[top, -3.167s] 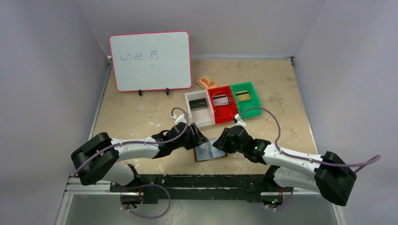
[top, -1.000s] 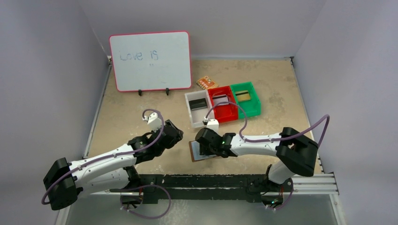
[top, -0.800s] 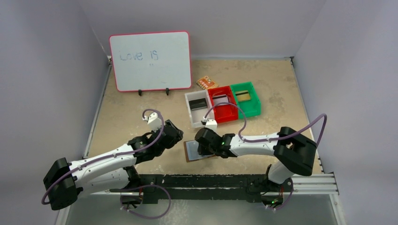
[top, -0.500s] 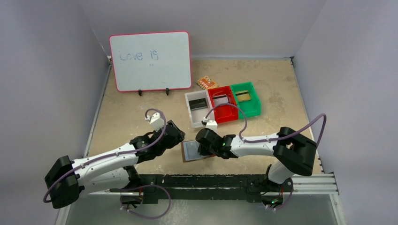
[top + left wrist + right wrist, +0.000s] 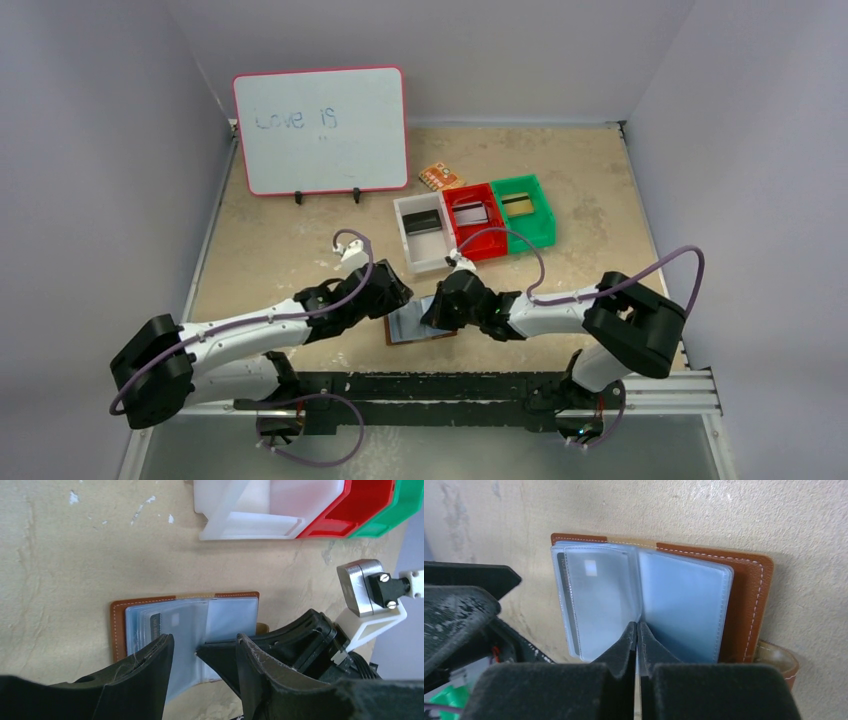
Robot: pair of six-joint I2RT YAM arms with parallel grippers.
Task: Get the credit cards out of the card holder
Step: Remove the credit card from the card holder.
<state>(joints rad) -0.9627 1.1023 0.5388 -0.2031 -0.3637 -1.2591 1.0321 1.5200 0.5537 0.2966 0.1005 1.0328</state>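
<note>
The card holder [image 5: 398, 332] lies open on the table, a brown wallet [image 5: 750, 595] with pale blue clear pockets [image 5: 232, 620]. A grey credit card [image 5: 591, 597] with a dark stripe shows through the left pocket [image 5: 161, 625]. My right gripper [image 5: 637, 628] is shut, its tips pressed at the fold between the pockets; whether a leaf is pinched I cannot tell. My left gripper [image 5: 202, 652] hovers open over the holder's left half, facing the right gripper [image 5: 432, 312]. More credit cards lie in the bins: a dark one [image 5: 424, 222], a silvery one [image 5: 470, 214], a gold one [image 5: 517, 204].
White bin [image 5: 425, 262], red bin [image 5: 487, 246] and green bin [image 5: 541, 232] stand in a row just behind the holder, also in the left wrist view as white [image 5: 250, 527] and red [image 5: 350, 510]. An orange packet [image 5: 441, 177] and a whiteboard [image 5: 320, 130] stand further back.
My right gripper has shut at the pocket fold and the holder has slid a little left. My left arm has swung right, up to the holder's left side.
</note>
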